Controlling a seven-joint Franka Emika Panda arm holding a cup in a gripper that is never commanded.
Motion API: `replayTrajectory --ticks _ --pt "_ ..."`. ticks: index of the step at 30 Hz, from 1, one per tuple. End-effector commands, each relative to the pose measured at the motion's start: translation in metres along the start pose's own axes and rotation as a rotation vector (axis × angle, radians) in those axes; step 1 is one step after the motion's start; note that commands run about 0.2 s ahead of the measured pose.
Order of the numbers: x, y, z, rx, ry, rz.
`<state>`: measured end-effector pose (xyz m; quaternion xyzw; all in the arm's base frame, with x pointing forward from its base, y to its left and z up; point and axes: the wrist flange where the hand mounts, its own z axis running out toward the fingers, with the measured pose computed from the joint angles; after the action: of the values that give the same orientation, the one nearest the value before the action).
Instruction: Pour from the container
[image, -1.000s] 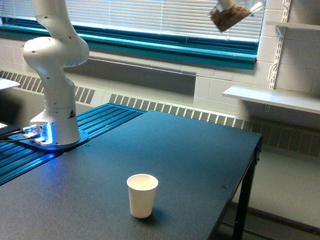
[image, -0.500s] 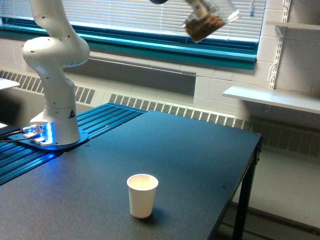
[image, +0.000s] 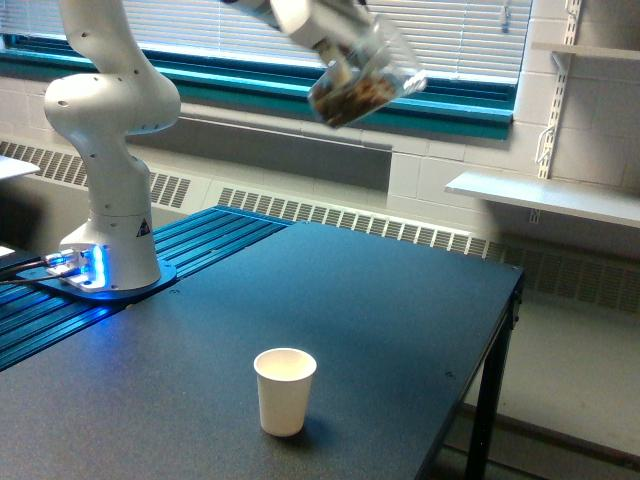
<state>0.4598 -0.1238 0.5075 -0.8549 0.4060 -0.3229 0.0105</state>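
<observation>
Since the earlier pictures the container (image: 358, 85) has come down and toward the exterior view's left, from the top edge by the blinds to a spot high above the table's far half. No brand or writing can be read; a small dark mark on the arm's base (image: 141, 226) is too small to make out. The gripper (image: 318, 25) is blurred at the top edge and is clamped on the container, which is tilted with its mouth toward the exterior view's right; brown bits lie in its lower side. The paper cup (image: 284, 390) stands upright on the table (image: 400, 320), well below and apart from the container, with nothing between them. Behind are blinds (image: 220, 25), and a shelf (image: 545, 195) at the right.
</observation>
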Motion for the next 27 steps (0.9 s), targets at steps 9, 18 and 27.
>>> replayTrajectory --ticks 9,18,27 --pt "-0.039 0.045 0.035 -0.051 -0.066 0.051" --pt "-0.071 0.072 0.059 -0.099 -0.138 0.089" --pt "-0.074 0.088 0.075 -0.136 -0.156 0.115"
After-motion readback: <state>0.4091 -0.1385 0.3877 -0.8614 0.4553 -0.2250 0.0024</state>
